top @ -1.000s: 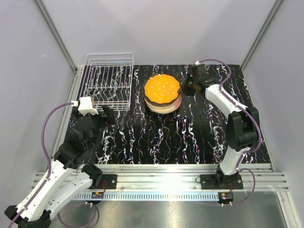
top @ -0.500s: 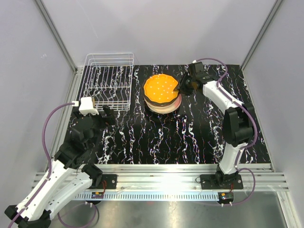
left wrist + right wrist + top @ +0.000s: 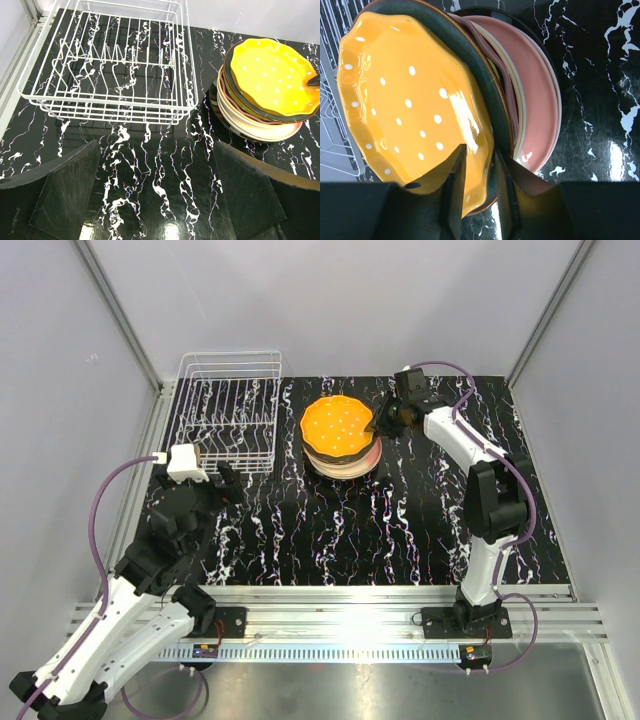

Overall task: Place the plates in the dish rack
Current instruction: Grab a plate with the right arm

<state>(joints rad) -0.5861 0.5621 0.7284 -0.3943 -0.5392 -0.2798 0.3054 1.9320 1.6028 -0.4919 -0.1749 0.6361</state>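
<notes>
The white wire dish rack (image 3: 228, 410) stands at the far left and holds nothing; it also shows in the left wrist view (image 3: 110, 65). A stack of several plates (image 3: 348, 458) sits to its right, topped by an orange plate with white dots (image 3: 338, 427). My right gripper (image 3: 378, 423) is at the stack's right edge. In the right wrist view it (image 3: 480, 150) is closing on the orange plate's (image 3: 405, 100) rim, one finger above, one below, and the plate is tilted up off a dark plate (image 3: 485, 75). My left gripper (image 3: 215, 480) is open and empty in front of the rack (image 3: 156, 147).
The lower plates include a pink one (image 3: 535, 90) and cream ones (image 3: 260, 130). The table is black marble-patterned (image 3: 400, 530). Grey walls and metal rails enclose the table on the left, back and right.
My right gripper has moved slightly left at the orange plate's rim, opened a little and is closing again; the plate has shifted slightly left. The left arm has not moved.
</notes>
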